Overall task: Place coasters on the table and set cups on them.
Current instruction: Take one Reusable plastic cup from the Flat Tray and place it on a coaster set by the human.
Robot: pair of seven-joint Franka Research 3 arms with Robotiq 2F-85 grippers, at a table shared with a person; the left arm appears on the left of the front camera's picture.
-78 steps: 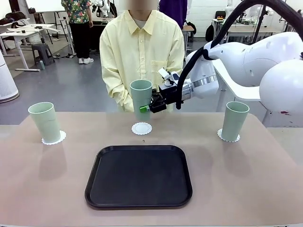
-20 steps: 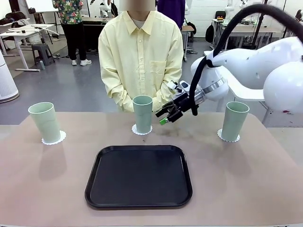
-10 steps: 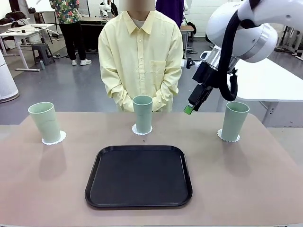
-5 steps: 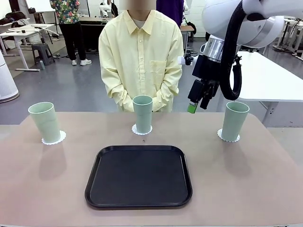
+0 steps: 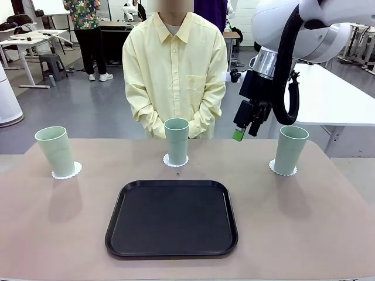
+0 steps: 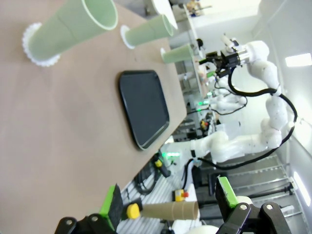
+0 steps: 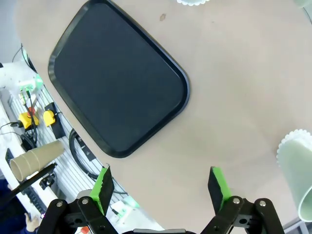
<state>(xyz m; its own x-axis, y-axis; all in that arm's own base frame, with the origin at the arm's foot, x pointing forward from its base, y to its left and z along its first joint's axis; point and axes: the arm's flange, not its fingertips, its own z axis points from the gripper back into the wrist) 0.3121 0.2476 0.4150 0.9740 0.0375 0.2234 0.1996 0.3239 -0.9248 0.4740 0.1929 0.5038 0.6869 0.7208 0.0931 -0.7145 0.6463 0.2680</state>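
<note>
Along the far edge of the table (image 5: 328,222), three cups stand upright, each on its own coaster: one at the left (image 5: 55,151), one at centre (image 5: 176,141) before the person in the yellow shirt (image 5: 174,64), one at the right (image 5: 290,149). My right gripper (image 5: 245,127) hangs at upper right of the frame, above the table between the centre and right cups, jaws wide and holding nothing. My left gripper (image 6: 170,204), at the bottom of its wrist view, is likewise spread and empty. I judge the job all but finished; the risk is the right arm sweeping low and clipping the right cup off its coaster (image 5: 283,171), or nudging the black tray (image 5: 171,218).
</note>
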